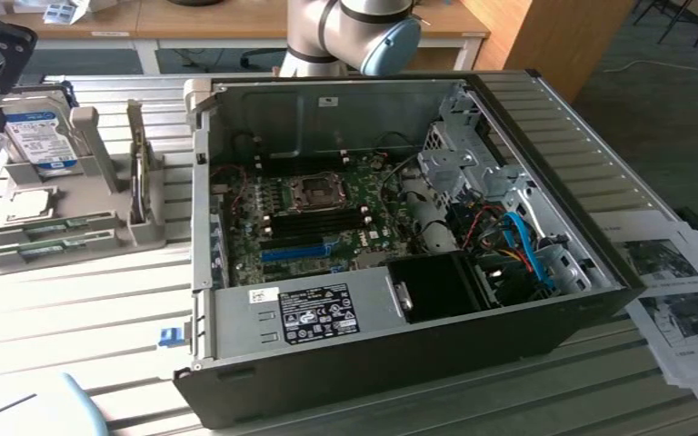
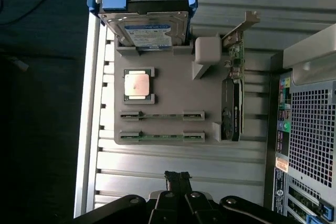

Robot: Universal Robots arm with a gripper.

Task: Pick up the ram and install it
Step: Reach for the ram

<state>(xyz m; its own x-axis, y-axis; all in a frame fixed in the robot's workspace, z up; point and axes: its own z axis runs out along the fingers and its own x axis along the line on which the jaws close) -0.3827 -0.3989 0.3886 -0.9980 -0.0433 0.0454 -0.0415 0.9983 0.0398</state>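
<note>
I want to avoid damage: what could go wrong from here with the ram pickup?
The ram sits low in the gray holder, so the gripper, its jaws shut, may catch the holder's edge. The upright card stands close to the ram's end and could be bumped.

Green ram point(image 2: 161, 137) on grey tray point(image 2: 173, 93), blue-labelled silver hard drive point(image 2: 152, 30), black computer case point(image 1: 422, 363), pale slatted table point(image 2: 184, 166)
</note>
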